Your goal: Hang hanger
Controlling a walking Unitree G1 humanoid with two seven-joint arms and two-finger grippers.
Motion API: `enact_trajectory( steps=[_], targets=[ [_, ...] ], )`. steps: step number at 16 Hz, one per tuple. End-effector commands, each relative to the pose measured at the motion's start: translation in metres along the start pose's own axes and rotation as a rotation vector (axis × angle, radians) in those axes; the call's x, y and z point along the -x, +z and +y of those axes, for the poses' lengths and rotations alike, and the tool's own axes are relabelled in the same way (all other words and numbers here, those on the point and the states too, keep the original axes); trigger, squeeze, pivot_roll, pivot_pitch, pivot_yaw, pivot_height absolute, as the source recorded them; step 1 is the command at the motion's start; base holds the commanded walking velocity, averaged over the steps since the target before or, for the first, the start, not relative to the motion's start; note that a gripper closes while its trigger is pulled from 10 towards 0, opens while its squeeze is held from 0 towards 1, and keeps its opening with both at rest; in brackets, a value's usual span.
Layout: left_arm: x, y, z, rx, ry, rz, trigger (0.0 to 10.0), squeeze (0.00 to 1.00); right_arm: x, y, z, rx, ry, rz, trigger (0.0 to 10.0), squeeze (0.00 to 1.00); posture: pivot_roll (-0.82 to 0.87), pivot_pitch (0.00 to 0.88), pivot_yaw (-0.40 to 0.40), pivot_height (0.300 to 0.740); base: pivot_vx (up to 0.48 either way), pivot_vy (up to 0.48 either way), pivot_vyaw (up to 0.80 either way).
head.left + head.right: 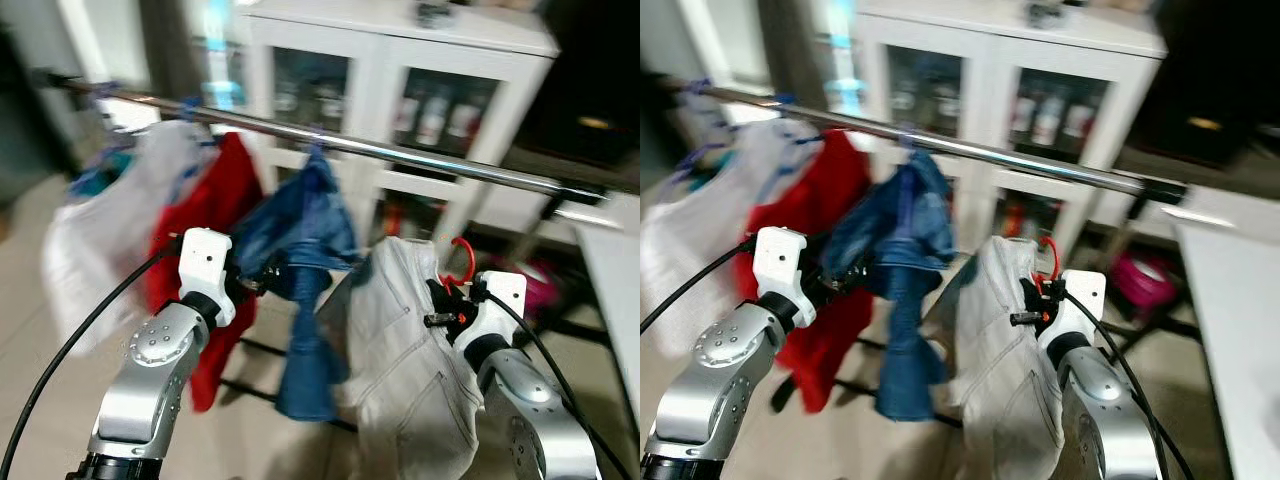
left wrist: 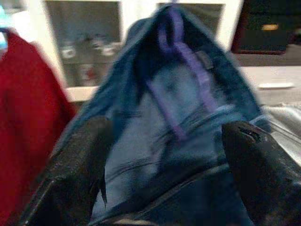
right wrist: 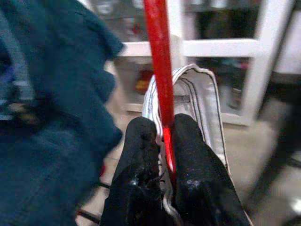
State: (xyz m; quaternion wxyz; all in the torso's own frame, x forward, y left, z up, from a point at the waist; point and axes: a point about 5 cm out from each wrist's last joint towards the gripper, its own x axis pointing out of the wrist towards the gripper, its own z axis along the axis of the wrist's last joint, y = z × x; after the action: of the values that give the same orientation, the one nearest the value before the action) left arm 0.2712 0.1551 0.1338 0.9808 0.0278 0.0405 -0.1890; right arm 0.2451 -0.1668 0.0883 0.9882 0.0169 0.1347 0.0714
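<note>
Nearest my head camera are my two silver forearms, both bent upward at the elbow with the wrists raised toward the clothes rail (image 1: 400, 150). My right gripper (image 3: 162, 141) has its fingers pressed together on the red hanger (image 3: 160, 70), pinching its thin red stem along with the seamed edge of the white jeans (image 1: 410, 360) that hang from it. In the head view the hanger's red hook (image 1: 462, 262) stands just above that wrist, below the rail and not on it. The jeans drape down in front of my right forearm.

My left gripper (image 2: 164, 160) is raised at about the same height, its fingers (image 2: 80, 165) spread wide to either side of the blue denim garment (image 1: 305, 260); I cannot tell whether they touch the cloth. That garment hangs from the rail on a purple hanger (image 2: 181, 56), just beside the white jeans.

Further to my left along the rail hang a red garment (image 1: 215, 230) and a pale garment (image 1: 110, 230), close together. The stretch of rail to my right of the blue denim is bare steel, above the red hook. Behind it stands a white glass-door cabinet (image 1: 400, 80), and a pale counter (image 1: 615, 290) edge lies at my far right. The views are blurred.
</note>
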Motion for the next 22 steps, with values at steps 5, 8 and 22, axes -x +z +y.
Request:
enact_trajectory(
  steps=[5,8,22],
  targets=[
    [0.003,0.000,-0.003,0.000,-0.006,0.006,10.0,0.00,0.003,0.015,-0.004,-0.001,-0.017,-0.034,10.0,0.00,-0.09,0.000,-0.040,0.740,0.000,0.000,-0.80],
    [0.003,0.000,-0.005,0.001,-0.010,0.005,10.0,0.00,0.005,0.013,-0.008,0.031,-0.054,-0.004,10.0,0.00,-0.09,0.000,-0.043,0.740,0.000,0.000,-0.80],
    [0.003,0.000,-0.005,0.002,-0.016,0.005,10.0,0.00,0.007,0.020,-0.004,0.029,-0.028,-0.025,10.0,0.00,-0.09,0.000,-0.047,0.740,-0.113,0.000,-0.58]
  ],
)
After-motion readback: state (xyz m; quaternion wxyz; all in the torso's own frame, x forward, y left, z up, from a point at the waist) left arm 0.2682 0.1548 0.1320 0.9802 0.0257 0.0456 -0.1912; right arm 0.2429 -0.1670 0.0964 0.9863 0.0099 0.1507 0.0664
